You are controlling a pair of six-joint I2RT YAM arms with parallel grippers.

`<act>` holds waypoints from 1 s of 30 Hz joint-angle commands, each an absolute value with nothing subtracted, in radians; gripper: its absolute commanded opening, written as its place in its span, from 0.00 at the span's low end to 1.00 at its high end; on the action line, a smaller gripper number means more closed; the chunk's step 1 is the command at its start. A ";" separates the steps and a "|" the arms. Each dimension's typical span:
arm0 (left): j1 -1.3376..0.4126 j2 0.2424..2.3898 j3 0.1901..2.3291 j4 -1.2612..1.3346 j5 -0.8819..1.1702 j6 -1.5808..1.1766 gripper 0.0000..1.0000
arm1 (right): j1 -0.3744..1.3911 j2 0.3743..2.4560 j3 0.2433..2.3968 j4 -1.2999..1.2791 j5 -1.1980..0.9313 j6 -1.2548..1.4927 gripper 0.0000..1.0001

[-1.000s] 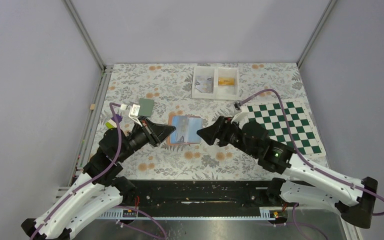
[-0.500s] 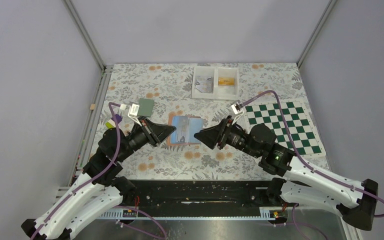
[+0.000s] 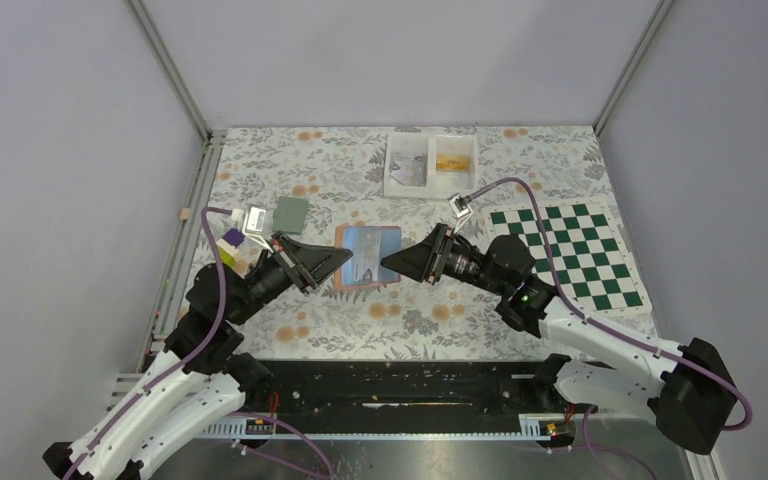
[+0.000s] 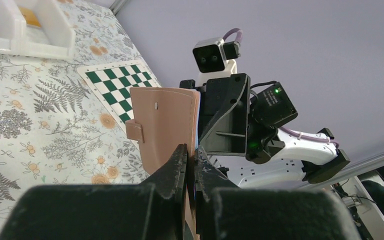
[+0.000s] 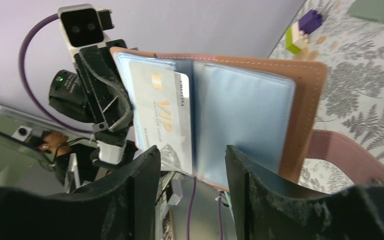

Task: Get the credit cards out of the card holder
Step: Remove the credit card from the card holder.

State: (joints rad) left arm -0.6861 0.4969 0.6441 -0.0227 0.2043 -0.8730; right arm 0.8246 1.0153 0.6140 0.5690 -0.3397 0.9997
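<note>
Silvery card (image 5: 162, 119) in card holder (image 5: 246, 125), right-wrist view only

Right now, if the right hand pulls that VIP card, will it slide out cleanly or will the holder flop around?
The VIP card looks stiff and smooth, so it could slip in a light pinch. The card holder is clamped only at one edge by the left hand, so it will probably swing or bend toward the pull.

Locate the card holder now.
Top view, mid-table: the card holder is held open by the left gripper at its left edge, with the right gripper just right of it.
</note>
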 commanded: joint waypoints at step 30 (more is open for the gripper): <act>-0.680 0.465 0.590 0.193 0.246 -0.980 0.00 | 0.807 1.086 0.584 0.936 -0.475 1.164 0.54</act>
